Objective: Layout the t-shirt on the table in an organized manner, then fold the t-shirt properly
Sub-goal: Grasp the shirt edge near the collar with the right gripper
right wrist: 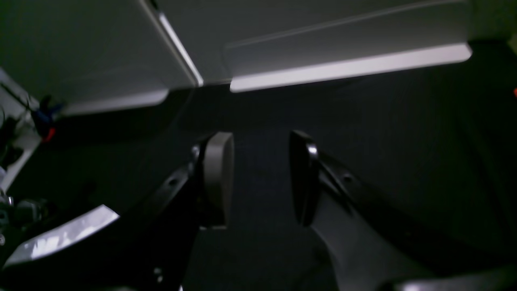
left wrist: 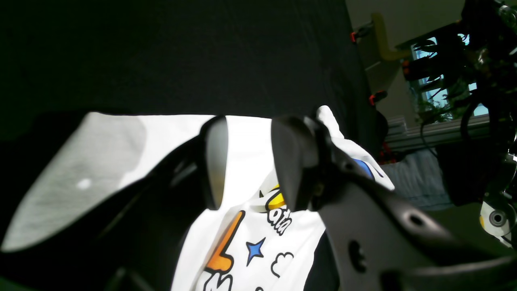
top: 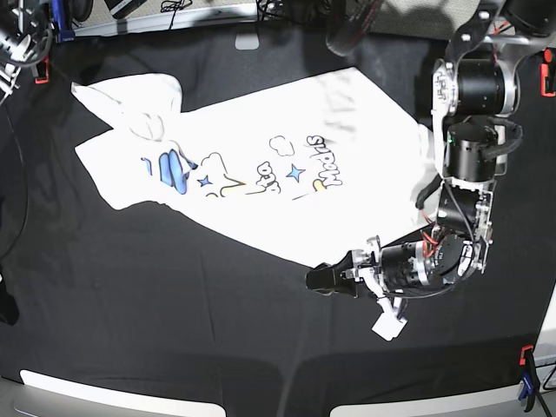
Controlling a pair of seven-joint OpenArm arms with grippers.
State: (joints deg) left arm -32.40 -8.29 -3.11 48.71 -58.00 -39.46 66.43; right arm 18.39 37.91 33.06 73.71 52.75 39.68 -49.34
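Observation:
The white t-shirt (top: pixel 261 148) lies spread on the black table (top: pixel 174 330), print side up, collar end to the left and hem to the right. Its upper-left sleeve (top: pixel 139 109) is bunched. My left gripper (top: pixel 317 278) is open at the shirt's near edge, pointing left. In the left wrist view its jaws (left wrist: pixel 248 161) stand apart with the printed cloth (left wrist: pixel 250 242) just beyond them and nothing held. My right gripper (right wrist: pixel 260 182) is open and empty above bare black cloth (right wrist: pixel 404 141). Only a bit of the shirt shows in that view.
Red clamps (top: pixel 547 82) (top: pixel 39 69) and a blue clamp (top: pixel 527 388) hold the cloth at the table's edges. The left arm's column (top: pixel 473 130) stands beside the shirt's hem. Cables and gear (top: pixel 174 9) lie past the far edge.

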